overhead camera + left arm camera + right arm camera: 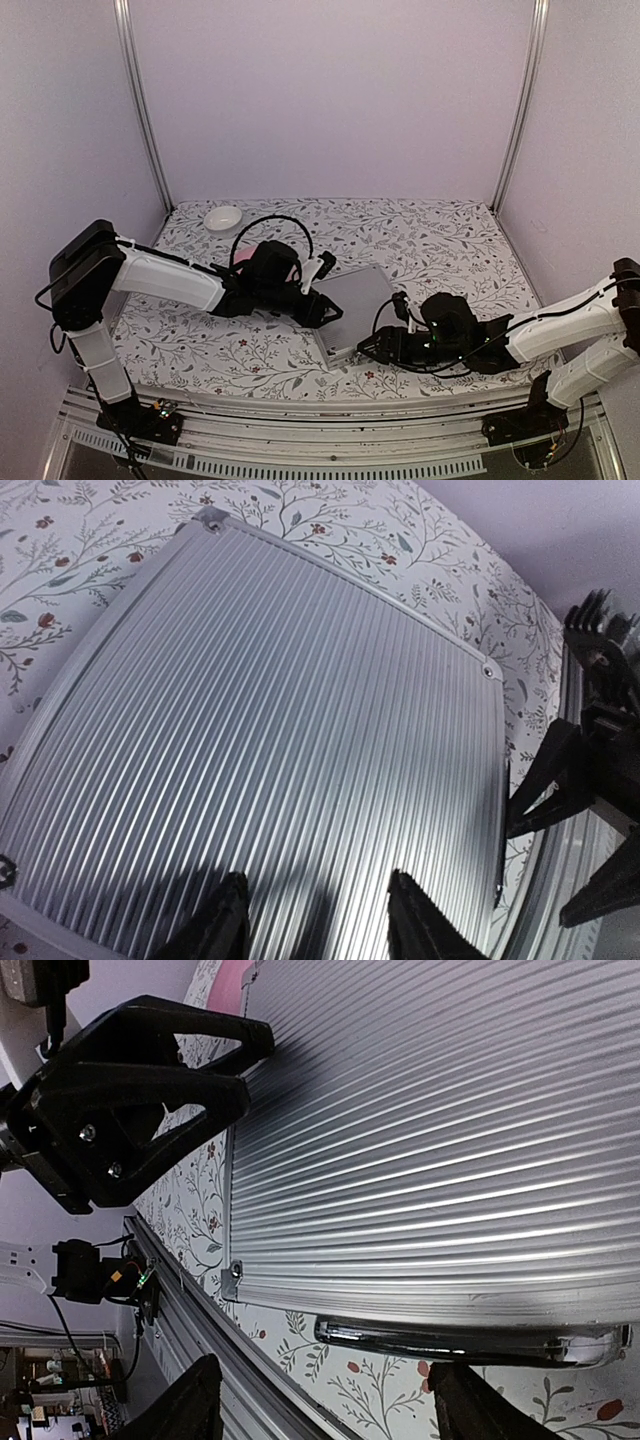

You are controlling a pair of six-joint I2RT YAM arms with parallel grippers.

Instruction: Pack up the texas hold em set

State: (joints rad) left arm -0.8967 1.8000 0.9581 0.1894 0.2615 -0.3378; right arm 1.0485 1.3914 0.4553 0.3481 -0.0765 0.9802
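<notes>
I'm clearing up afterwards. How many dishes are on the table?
2. A white bowl at the back left; a pink plate mostly hidden under the left arm, beside the case. Others may be hidden.

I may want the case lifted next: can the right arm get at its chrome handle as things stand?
Probably yes: the right gripper stands open just short of the handle, with nothing between them.

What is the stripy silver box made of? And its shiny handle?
The case looks like ribbed aluminium with a matte silver finish: fine parallel grooves, soft sheen, riveted corners. Its handle seems to be polished chrome metal, judging by its bright mirror-like glints.
</notes>
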